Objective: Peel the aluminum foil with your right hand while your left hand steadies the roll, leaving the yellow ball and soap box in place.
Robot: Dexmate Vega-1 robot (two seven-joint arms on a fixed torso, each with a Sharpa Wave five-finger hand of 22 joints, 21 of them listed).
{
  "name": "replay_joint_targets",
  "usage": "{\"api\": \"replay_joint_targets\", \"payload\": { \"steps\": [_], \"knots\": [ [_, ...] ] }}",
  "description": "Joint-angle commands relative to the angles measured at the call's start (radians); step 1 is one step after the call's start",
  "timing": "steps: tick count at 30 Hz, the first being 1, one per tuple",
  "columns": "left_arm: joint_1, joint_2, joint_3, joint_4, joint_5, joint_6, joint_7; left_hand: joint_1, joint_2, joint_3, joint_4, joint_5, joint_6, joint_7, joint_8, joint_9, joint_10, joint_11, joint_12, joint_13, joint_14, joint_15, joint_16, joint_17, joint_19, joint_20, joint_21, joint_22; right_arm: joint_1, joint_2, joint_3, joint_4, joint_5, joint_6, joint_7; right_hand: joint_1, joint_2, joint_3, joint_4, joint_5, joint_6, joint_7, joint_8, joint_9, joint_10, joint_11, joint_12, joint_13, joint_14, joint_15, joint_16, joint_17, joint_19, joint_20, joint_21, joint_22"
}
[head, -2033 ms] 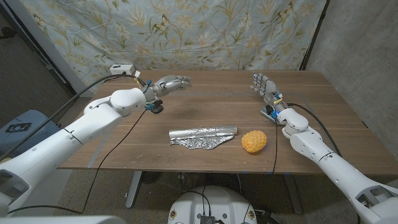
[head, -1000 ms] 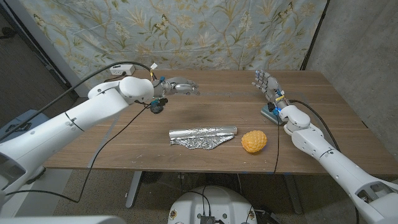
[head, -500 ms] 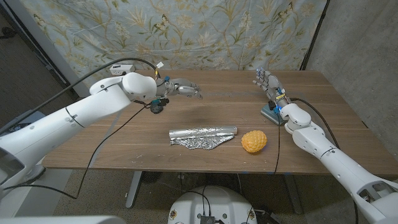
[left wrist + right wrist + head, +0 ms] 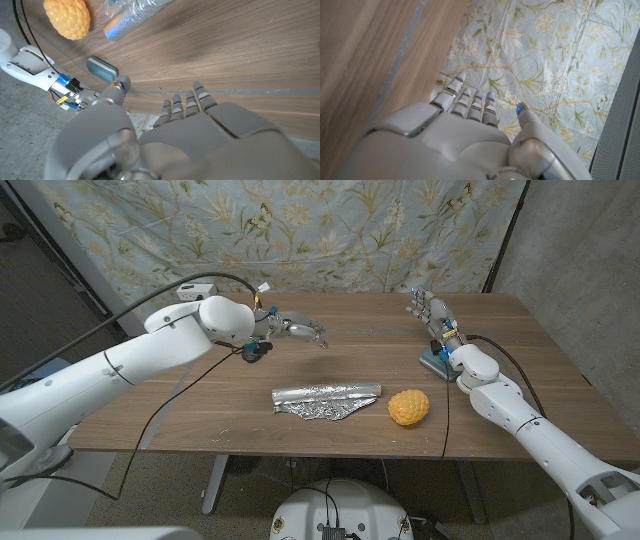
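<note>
**Foil roll lies untouched between two raised hands**

Lying near the middle of the wooden table (image 4: 200,415), the aluminum foil roll (image 4: 326,392) is a crinkled silver cylinder with its long axis running from nine o'clock to three o'clock, tilted slightly upward toward three. A loose, wrinkled flap of foil (image 4: 318,411) spreads from it toward six o'clock. Just beyond its three o'clock end sits the yellow ball (image 4: 408,406), bumpy and rounded, close to the roll but apart from it. The soap box (image 4: 436,361), a small teal rounded block, rests at about two o'clock from the ball.

The left hand (image 4: 296,328) hangs above the table at about eleven o'clock from the roll, fingers extended and apart, holding nothing. The right hand (image 4: 430,312) stands beyond the soap box, fingers upright and spread, also empty.
</note>
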Motion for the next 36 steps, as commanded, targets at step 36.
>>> {"api": "replay_joint_targets", "payload": {
  "steps": [36],
  "knots": [
    [0.096, -0.024, 0.083, -0.124, 0.292, 0.063, 0.036, 0.073, -0.006, -0.045, 0.001, -0.05, 0.04, 0.002, 0.024, 0.01, -0.023, -0.008, 0.079, 0.086, -0.011, -0.005, 0.031, 0.061, -0.016, -0.01, 0.011, 0.015, -0.063, 0.017, 0.042, -0.053, 0.004, 0.052, -0.063, 0.017, 0.015, 0.001, -0.01, -0.002, -0.012, 0.004, -0.003, 0.004, -0.017, 0.001, -0.006, 0.002, -0.008, -0.031, 0.001, 0.006, -0.011, -0.057, 0.001, 0.004]
  ]
}}
